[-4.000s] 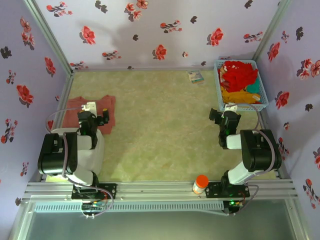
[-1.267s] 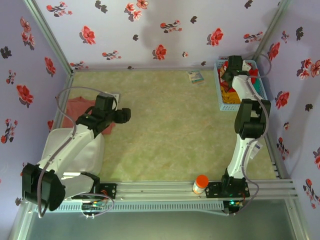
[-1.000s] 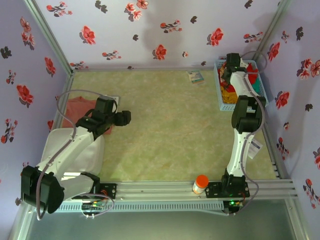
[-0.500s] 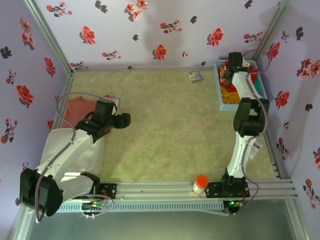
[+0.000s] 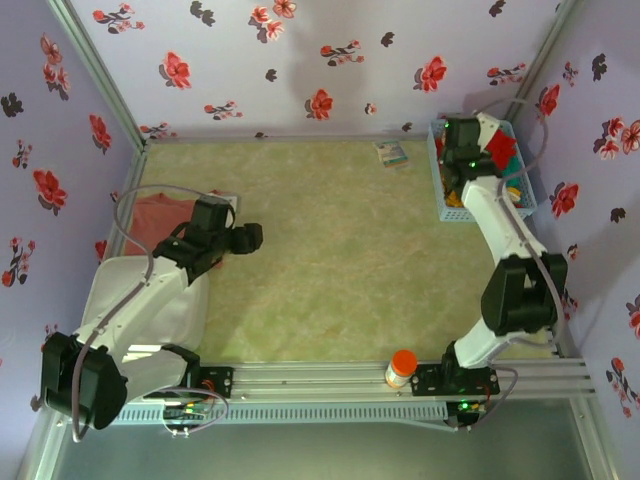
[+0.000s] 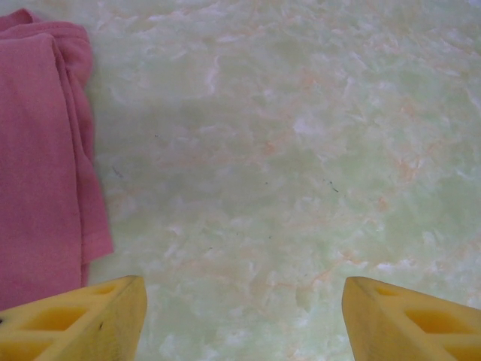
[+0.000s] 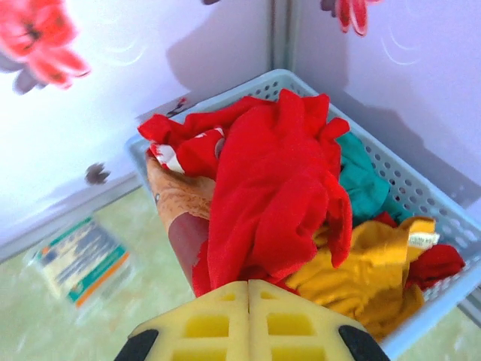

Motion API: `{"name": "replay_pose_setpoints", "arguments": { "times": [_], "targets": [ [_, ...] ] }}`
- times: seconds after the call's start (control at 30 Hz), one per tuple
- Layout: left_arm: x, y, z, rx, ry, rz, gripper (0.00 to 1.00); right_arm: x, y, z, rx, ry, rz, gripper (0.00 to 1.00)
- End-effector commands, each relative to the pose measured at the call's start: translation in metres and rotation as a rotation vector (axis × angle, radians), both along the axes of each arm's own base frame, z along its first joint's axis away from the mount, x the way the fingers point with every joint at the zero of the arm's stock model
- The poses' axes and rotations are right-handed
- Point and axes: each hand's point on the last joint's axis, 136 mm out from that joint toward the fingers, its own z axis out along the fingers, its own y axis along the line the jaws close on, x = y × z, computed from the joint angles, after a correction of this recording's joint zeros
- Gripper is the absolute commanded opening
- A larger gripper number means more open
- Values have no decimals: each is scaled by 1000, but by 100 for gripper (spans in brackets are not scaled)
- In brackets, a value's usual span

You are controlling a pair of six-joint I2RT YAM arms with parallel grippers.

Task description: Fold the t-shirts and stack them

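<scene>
A bright red t-shirt lies bunched in the blue basket, with a bit of white print by its upper left folds. My right gripper is shut in front of it, the yellow fingers pressed together. From above, that gripper sits over the basket's left side with the red t-shirt lying in the basket beside it. The salmon-pink t-shirt lies folded at the table's left edge. My left gripper hovers just right of it, open over bare table, the pink t-shirt to its left.
The basket in the back right corner also holds teal and yellow cloths. A small printed packet lies left of it. An orange-capped bottle stands at the near rail. Flowered walls close in the table.
My right gripper has shut and moved up, the red t-shirt still in the basket, the arm swinging outward. The left gripper has moved up and across.
</scene>
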Motion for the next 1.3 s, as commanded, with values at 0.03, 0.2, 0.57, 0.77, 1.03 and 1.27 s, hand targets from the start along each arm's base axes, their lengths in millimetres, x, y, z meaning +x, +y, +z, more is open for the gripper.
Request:
{"name": "replay_pose_setpoints", "arguments": {
  "times": [0.03, 0.2, 0.57, 0.77, 1.03, 1.27],
  "targets": [
    [9, -13, 4, -46, 1, -17, 69, -37, 17, 76, -162, -169, 29, 0],
    [20, -21, 9, -49, -8, -40, 69, -77, 53, 105, -244, -199, 172, 0],
    [43, -11, 18, -19, 3, -13, 70, -129, 182, 24, -109, -127, 545, 0],
    [41, 11, 18, -9, 26, 38, 70, -149, 295, -56, 95, 28, 805, 7],
    [27, 24, -5, -17, 88, 82, 71, -161, 349, -75, 62, 87, 944, 81],
    [16, -17, -19, 13, 99, -66, 67, -144, 284, -77, 1, 143, 735, 85]
  ]
}}
